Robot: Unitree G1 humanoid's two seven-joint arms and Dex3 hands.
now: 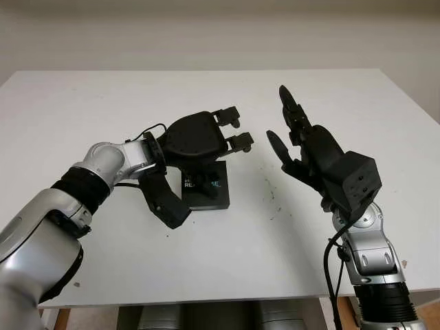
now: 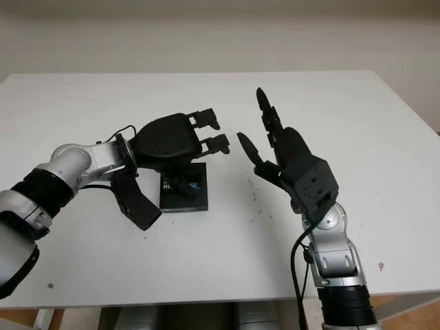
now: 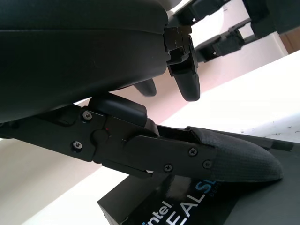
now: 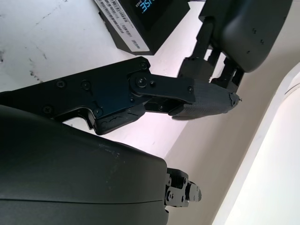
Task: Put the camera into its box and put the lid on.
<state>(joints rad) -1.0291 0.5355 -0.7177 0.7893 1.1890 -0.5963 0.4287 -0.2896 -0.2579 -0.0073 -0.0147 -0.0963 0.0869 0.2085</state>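
Your left hand (image 1: 206,141) open above the closed black box (image 1: 206,187) | your right hand (image 1: 309,155) open, raised just beside it

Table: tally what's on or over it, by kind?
Black Intel RealSense box, lid on: 1
Robot hands: 2, left hand over the box, right hand raised beside it, both open
White table: 1
Total: 4
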